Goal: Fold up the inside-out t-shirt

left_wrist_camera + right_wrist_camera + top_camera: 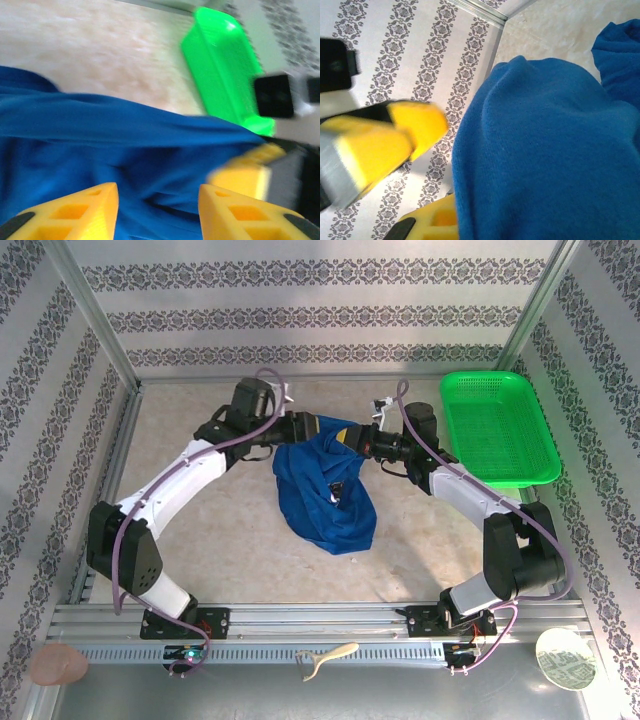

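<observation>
The inside-out t-shirt (325,495) is royal blue and hangs bunched over the middle of the table, its lower part lying on the surface. A small white mark (336,487) shows on it. My left gripper (318,430) is at its upper left edge. In the left wrist view the yellow jaws (158,205) stand apart, open, with blue cloth (125,145) beyond and between them, not pinched. My right gripper (358,440) is shut on the shirt's top edge from the right. In the right wrist view the cloth (545,150) drapes over one of its fingers (432,222).
A green mesh basket (497,428) stands at the back right of the table, close behind the right arm, and is also in the left wrist view (220,65). Patterned walls close in the back and sides. The two grippers nearly touch.
</observation>
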